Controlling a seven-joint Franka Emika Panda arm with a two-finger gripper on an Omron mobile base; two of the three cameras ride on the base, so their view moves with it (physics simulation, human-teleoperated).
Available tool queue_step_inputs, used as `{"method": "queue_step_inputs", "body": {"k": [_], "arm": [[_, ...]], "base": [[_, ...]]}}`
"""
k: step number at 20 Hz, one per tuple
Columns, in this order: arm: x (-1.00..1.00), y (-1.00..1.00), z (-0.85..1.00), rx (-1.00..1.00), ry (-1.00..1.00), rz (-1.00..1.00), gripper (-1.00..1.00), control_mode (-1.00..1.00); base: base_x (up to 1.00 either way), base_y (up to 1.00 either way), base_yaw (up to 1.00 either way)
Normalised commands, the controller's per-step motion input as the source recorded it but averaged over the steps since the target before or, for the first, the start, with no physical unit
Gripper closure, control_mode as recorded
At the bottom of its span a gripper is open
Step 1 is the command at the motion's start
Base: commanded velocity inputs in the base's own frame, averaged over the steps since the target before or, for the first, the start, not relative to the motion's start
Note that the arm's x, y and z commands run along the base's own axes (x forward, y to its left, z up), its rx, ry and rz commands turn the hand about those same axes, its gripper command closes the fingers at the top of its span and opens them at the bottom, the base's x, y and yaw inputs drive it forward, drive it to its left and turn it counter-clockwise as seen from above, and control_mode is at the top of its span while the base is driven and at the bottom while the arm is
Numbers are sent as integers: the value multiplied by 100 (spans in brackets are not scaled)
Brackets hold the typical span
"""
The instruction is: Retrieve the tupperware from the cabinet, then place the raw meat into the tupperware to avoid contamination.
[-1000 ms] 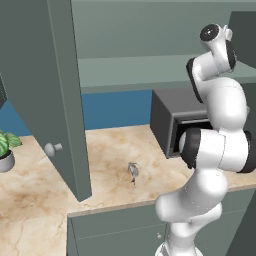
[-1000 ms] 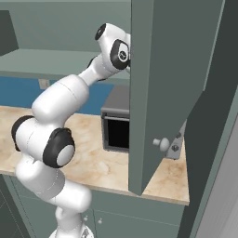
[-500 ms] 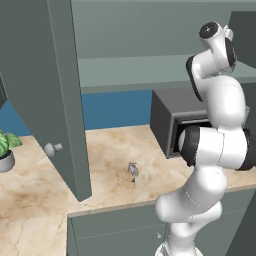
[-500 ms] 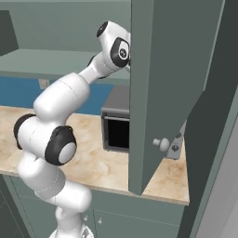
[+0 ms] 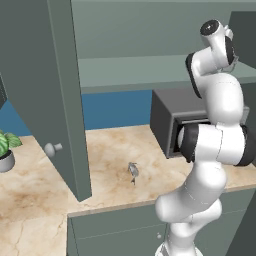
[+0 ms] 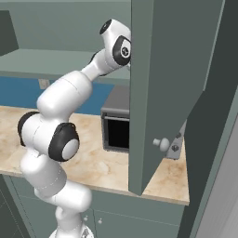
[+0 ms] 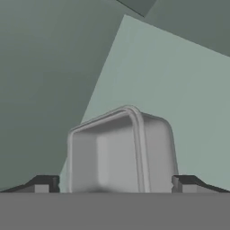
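Left base view: simulated kitchen, marble counter (image 5: 45, 185), blue backsplash, grey-green wall cabinet (image 5: 150, 70) with both doors swung open. Left door (image 5: 50, 95) hung out over the counter, knob facing the camera. The raw meat (image 5: 133, 171) lay on the counter in front of the dark grey microwave (image 5: 167, 120), well apart from the cabinet shelf. Potted plant (image 5: 5, 150) sat at the far left edge. The arm reached up into the cabinet on the right side, hand hidden behind the wrist.

Right base view: same counter (image 6: 93, 167), the open right cabinet door (image 6: 162, 83) in the foreground, blocking the hand. The arm's wrist went in behind that door edge, above the microwave.

Hand view: pale cabinet shelf (image 7: 179, 81) and darker back wall. The tupperware (image 7: 119, 152) sat on the shelf directly ahead, between the two fingertips (image 7: 42, 184). Gripper (image 7: 117, 186) spread wide, nothing grasped; the tips flanked the box but contact could not be confirmed.

Risks, judged: box looked nearly as wide as the spread, so a slightly off-centre advance could push it deeper or skew it instead of straddling it. Thin opaque walls could flex and slip on closing. Pulling out, wrist or box could clip the right door.
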Motion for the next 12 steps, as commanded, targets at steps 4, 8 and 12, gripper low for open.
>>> {"method": "queue_step_inputs", "body": {"k": [4, 8, 12], "arm": [[25, -7, -27, 3, 0, 0, -100, -100], [15, 0, -12, 1, -2, 0, -100, -100], [7, 0, -8, 0, -1, 0, -100, -100]], "base": [[0, 0, 0], [0, 0, 0], [0, 0, 0]]}}
